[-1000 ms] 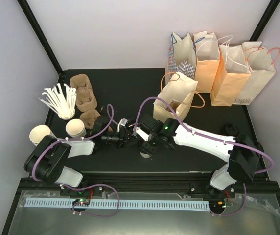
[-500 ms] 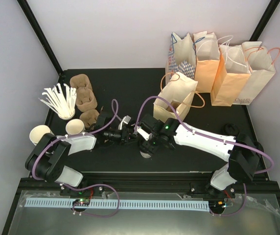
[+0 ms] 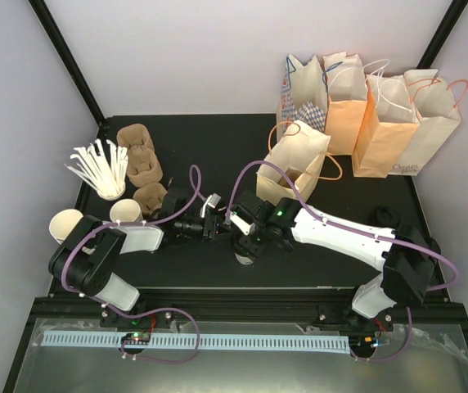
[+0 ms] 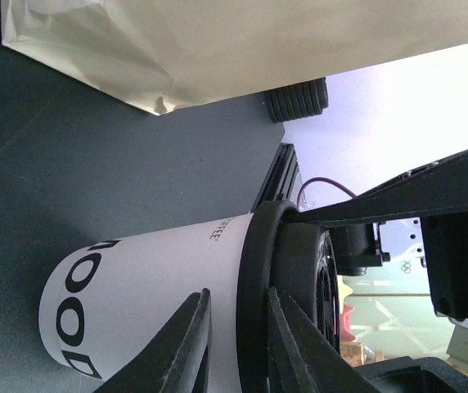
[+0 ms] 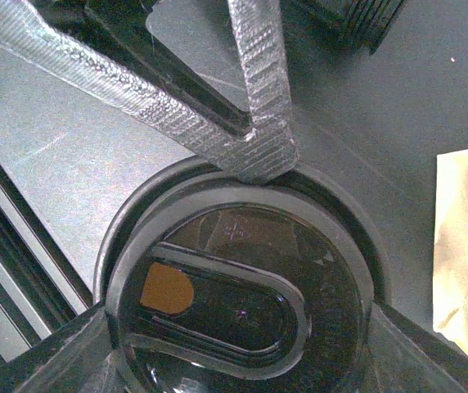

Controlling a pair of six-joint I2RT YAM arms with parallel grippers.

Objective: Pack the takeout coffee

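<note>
Takeout coffee (image 4: 136, 303) stands upright near the tabletop's (image 3: 218, 147) front edge, about mid-width, lid (image 5: 242, 246) on. Right hand (image 5: 234, 352) sits over it, fingers against both sides of the lid, apparently clamped. Left hand (image 4: 238, 293) is nearly together astride the lid rim; can't tell if it bites. Risks: uneven pinch pops the lid, opposing pulls tip it over, hands clash.

Black table (image 3: 218, 155) inspected. A row of paper bags (image 3: 381, 123) stood at the far right corner. One cream bag (image 3: 295, 160) stood apart, nearer the middle. At far left lay brown pulp cup carriers (image 3: 140, 160), with a cup of white stirrers (image 3: 99, 172) just beside them. Two plain cream cups (image 3: 66, 223) stood upright nearer the front.
</note>
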